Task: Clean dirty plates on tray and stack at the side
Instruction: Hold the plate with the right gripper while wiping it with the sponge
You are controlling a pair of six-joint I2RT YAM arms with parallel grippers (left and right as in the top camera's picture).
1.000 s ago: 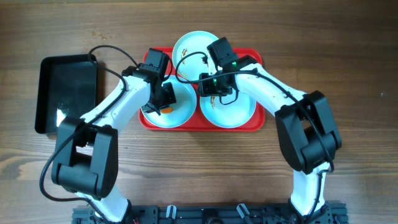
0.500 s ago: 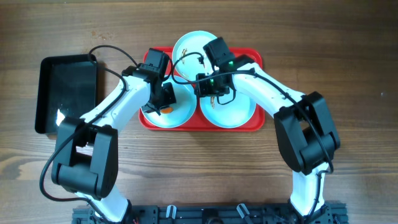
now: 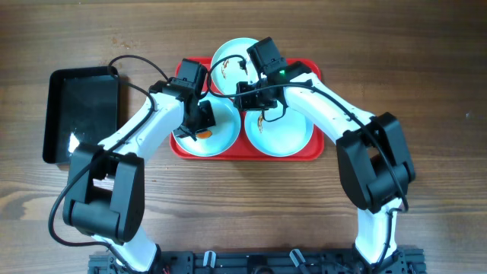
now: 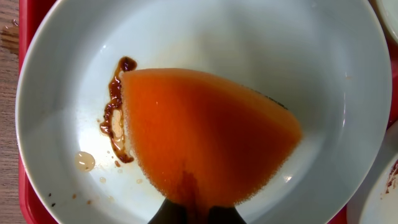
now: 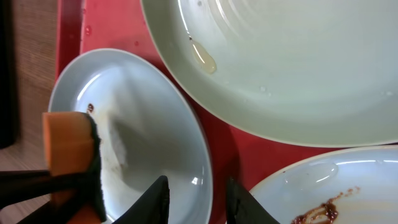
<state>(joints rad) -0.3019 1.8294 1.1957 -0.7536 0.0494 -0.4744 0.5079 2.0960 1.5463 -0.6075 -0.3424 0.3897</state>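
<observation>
**Overhead:** One red tray [image 3: 308,154] is lying on the wooden counter [image 3: 426,61]. It is carrying three plates: a rear plate [image 3: 228,55], a left plate [image 3: 221,141] and a right plate [image 3: 285,137]. One black bin [image 3: 82,114] is sitting well to the tray's left. The left end effector [image 3: 200,125] is hanging over the left plate. The right end effector [image 3: 249,100] is hovering near where the three plates meet.

**Left wrist:** The left end effector is pinching one orange sponge [image 4: 205,134], which is resting against the left plate beside one brown smear [image 4: 114,121].

**Right wrist:** The right end effector's fingers [image 5: 158,196] are standing spread, gripping nothing. All three plates are showing. The right plate is carrying a second smear [image 5: 323,211].
</observation>
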